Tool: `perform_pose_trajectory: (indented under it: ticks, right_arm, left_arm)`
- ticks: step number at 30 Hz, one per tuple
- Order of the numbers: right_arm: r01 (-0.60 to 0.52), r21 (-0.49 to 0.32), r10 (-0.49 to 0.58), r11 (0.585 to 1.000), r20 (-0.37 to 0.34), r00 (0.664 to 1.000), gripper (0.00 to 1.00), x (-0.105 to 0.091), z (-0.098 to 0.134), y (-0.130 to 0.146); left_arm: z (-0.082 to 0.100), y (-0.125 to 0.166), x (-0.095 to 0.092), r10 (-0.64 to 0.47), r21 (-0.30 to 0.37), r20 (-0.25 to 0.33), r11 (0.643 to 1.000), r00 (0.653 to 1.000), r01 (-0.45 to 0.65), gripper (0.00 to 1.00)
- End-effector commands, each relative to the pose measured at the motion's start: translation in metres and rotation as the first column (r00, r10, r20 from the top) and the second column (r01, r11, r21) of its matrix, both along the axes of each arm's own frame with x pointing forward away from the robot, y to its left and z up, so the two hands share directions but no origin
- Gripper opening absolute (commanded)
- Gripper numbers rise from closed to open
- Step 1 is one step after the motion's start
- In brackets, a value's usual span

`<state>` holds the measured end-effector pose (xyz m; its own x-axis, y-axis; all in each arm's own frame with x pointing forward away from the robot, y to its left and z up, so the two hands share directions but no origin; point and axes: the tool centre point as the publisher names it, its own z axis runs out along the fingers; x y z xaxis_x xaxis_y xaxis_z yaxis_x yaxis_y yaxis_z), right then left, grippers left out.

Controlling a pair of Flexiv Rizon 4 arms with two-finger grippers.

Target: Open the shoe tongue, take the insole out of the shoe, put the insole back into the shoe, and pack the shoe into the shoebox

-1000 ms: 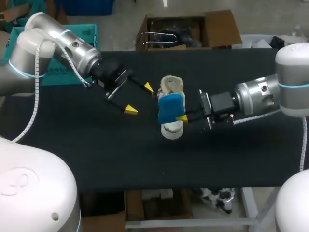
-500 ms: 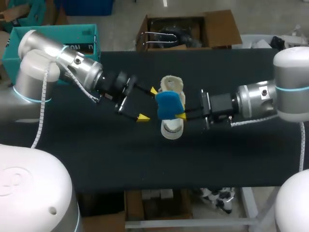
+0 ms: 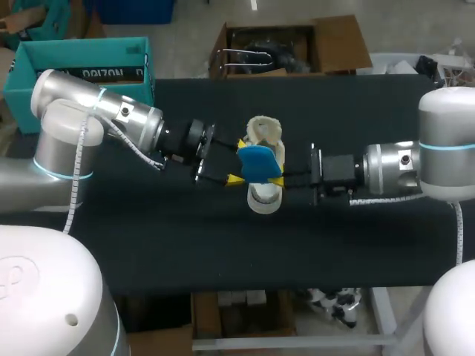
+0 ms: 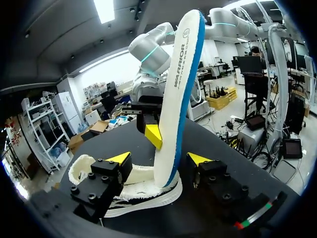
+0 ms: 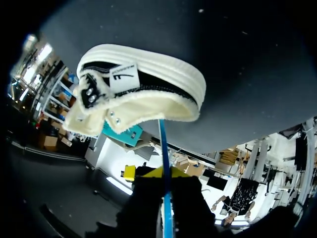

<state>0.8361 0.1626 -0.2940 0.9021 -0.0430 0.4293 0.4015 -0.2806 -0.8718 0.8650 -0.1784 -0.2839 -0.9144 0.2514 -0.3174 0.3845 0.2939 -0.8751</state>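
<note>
Right pincer (image 3: 280,177) pinches the insole (image 4: 174,94), lettering on its white face.

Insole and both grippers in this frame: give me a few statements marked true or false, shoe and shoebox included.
1. The insole stands upright, its lower end in the shoe. True.
2. The left gripper is shut on the insole. False: its fingers are open, one on each side of the insole and apart from it.
3. The right gripper grips the insole. True.
4. The shoe sits inside the shoebox. False: it lies on the table, and the teal shoebox stands apart by the far left corner.
</note>
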Motion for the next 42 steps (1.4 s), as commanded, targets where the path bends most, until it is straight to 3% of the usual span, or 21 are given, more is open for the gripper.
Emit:
perform_pose_trajectory:
  ticks: [1, 8, 9, 10, 11, 15, 16, 17, 20, 26, 31, 35, 38, 42]
  right_arm:
    - [0.018, 0.007, -0.018, 1.0, 0.011, 1.0, 0.0, 0.0, -0.003, 0.004]
    - [0.032, 0.011, -0.032, 0.999, 0.026, 0.999, 0.0, 0.003, -0.002, 0.004]
    - [0.032, 0.011, -0.033, 0.999, 0.027, 0.999, 0.0, 0.004, -0.002, 0.004]
    - [0.032, 0.011, -0.033, 0.999, 0.027, 0.999, 0.0, 0.004, -0.002, 0.004]
    - [0.033, 0.012, -0.033, 0.999, 0.028, 0.999, 0.0, 0.005, -0.003, 0.004]
    - [0.025, 0.013, -0.025, 1.0, 0.027, 0.999, 0.0, 0.007, -0.004, 0.004]
    - [0.026, 0.009, -0.027, 1.0, 0.032, 0.999, 0.11, 0.008, -0.005, 0.004]
    - [0.03, 0.004, -0.031, 1.0, 0.037, 0.999, 0.29, 0.008, -0.005, 0.005]
    - [0.043, -0.015, -0.042, 0.999, 0.049, 0.998, 0.58, 0.007, -0.008, 0.005]
    - [0.079, -0.074, -0.073, 0.994, 0.075, 0.994, 0.44, 0.003, -0.008, 0.005]
    - [0.108, -0.108, -0.098, 0.988, 0.094, 0.991, 0.32, 0.002, -0.009, 0.007]
    - [0.126, -0.131, -0.115, 0.983, 0.09, 0.989, 0.32, 0.003, -0.01, 0.009]
    - [0.149, -0.138, -0.137, 0.979, 0.087, 0.987, 0.42, 0.004, -0.013, 0.01]
    - [0.166, -0.14, -0.153, 0.976, 0.096, 0.984, 0.4, 0.004, -0.015, 0.01]
  left_arm:
    - [-0.008, -0.01, 0.007, -0.018, 0.002, -0.006, 1.0, 1.0, 0.018, 0.49]
    - [-0.012, -0.015, 0.01, -0.035, 0.017, -0.008, 0.999, 0.999, 0.036, 0.36]
    - [-0.013, -0.016, 0.011, -0.036, 0.019, -0.008, 0.999, 0.999, 0.036, 0.31]
    - [-0.014, -0.016, 0.012, -0.037, 0.023, -0.006, 0.999, 0.999, 0.037, 0.1]
    - [-0.015, -0.017, 0.012, -0.039, 0.025, -0.005, 0.999, 0.999, 0.039, 0.0]
    - [-0.018, -0.019, 0.014, -0.06, 0.052, 0.025, 0.997, 0.998, 0.059, 0.0]
    - [-0.018, -0.019, 0.014, -0.066, 0.056, 0.034, 0.996, 0.997, 0.064, 0.0]
    - [-0.019, -0.019, 0.015, -0.073, 0.057, 0.042, 0.996, 0.996, 0.071, 0.0]
    - [-0.02, -0.02, 0.018, -0.086, 0.069, 0.08, 0.994, 0.993, 0.081, 0.0]
    - [-0.022, -0.021, 0.025, -0.146, 0.1, 0.191, 0.987, 0.971, 0.129, 0.0]
    - [-0.026, -0.021, 0.026, -0.248, 0.137, 0.234, 0.966, 0.94, 0.221, 0.0]
    - [-0.03, -0.021, 0.027, -0.284, 0.17, 0.243, 0.954, 0.928, 0.247, 0.0]
    - [-0.032, -0.021, 0.033, -0.282, 0.18, 0.251, 0.954, 0.926, 0.241, 0.0]
    - [-0.034, -0.021, 0.04, -0.276, 0.189, 0.254, 0.954, 0.927, 0.232, 0.0]
